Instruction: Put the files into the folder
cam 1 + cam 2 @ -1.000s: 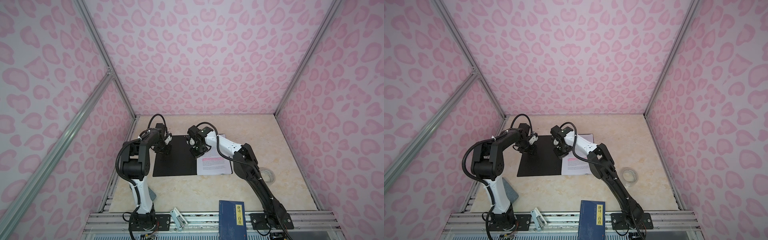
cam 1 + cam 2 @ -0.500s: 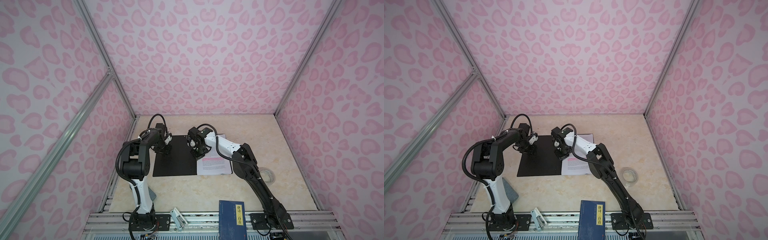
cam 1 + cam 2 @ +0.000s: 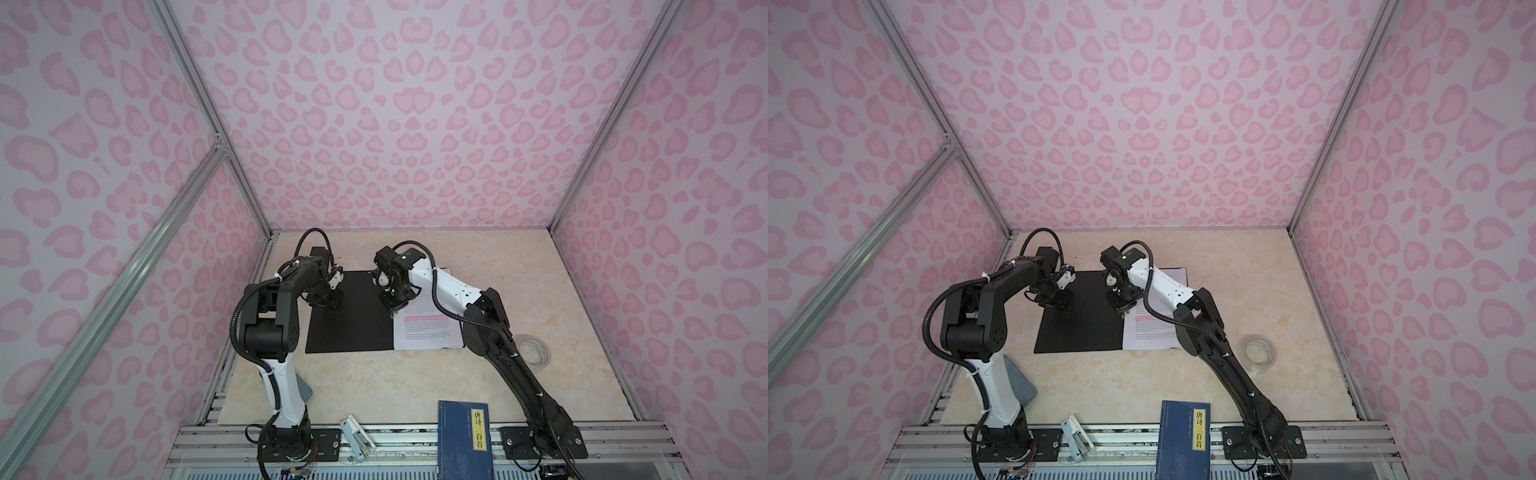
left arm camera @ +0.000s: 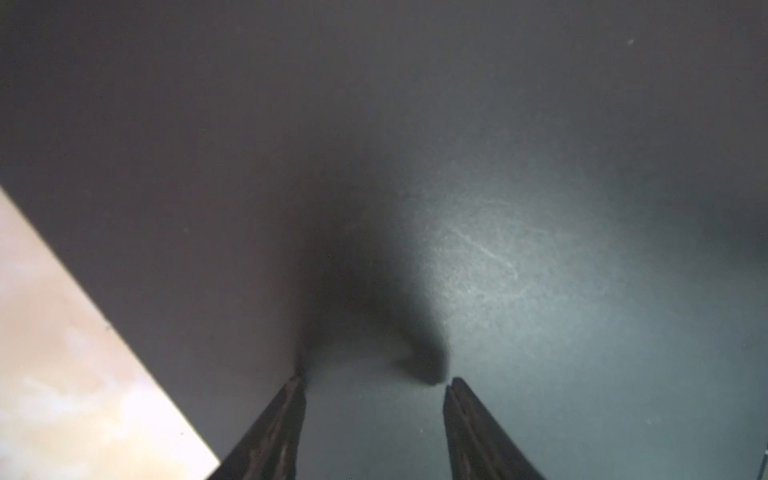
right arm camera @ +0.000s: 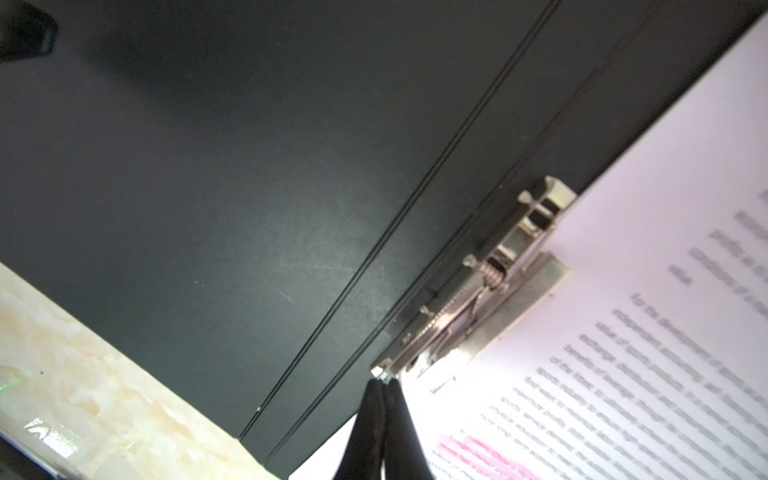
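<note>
Files (image 3: 428, 330) lie on the right half of the open folder (image 3: 351, 328), mid-desk (image 3: 374, 382), their left edge under its metal clip (image 5: 490, 291). Left gripper (image 4: 374, 384), jaws apart, rests its tips on the black left flap. Right gripper (image 5: 383, 386), jaws together, sits at the clip's end.

The flat black-lined A4 folder (image 3: 349, 316) lies open on the beige bench (image 3: 374, 382). White printed paper sheets (image 3: 428, 332), some lines highlighted pink, lie flat on its right half, edge under its metal spine clip (image 5: 494, 291).
</note>
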